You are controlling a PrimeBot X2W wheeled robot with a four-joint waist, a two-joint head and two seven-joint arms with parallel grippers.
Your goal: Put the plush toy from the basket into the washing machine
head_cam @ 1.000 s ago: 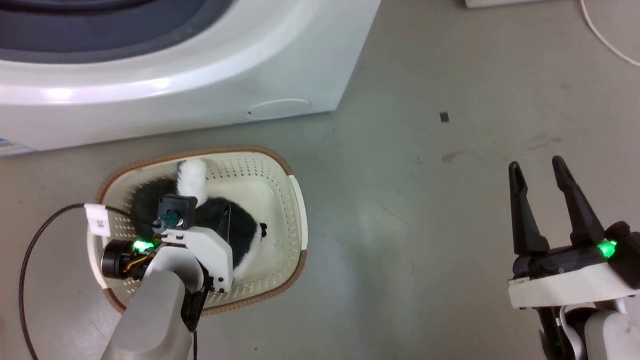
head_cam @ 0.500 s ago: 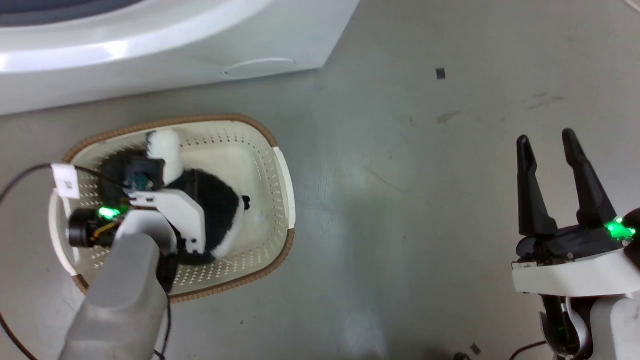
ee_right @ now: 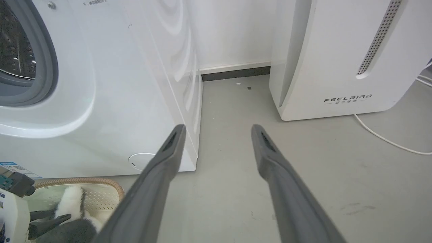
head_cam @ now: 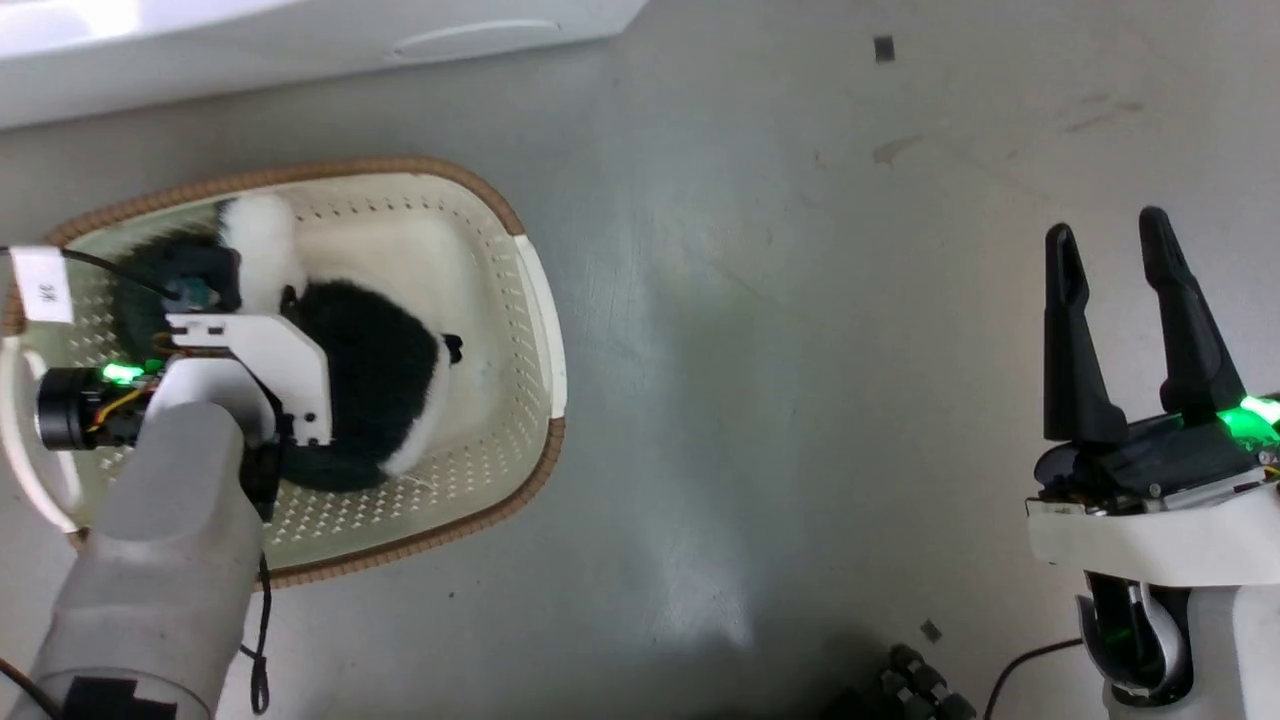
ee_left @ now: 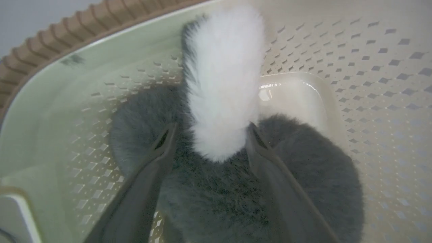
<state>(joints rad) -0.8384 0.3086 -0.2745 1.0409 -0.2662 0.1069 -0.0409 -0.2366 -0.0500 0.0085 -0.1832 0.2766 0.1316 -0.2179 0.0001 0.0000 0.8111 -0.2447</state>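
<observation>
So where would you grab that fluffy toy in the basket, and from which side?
Probably the toy, by its dark body at the base of the white tuft, from straight above. It lies flat in the basket, whose walls block the sides, and the body bulges upward. The left end effector is open, straddling that spot.

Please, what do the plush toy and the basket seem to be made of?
The plush toy: soft, probably synthetic fur; long fluffy black and white pile. The basket: likely moulded plastic, cream, glossy, with rows of holes. Its brown rim looks ribbed, perhaps plastic weave.
</observation>
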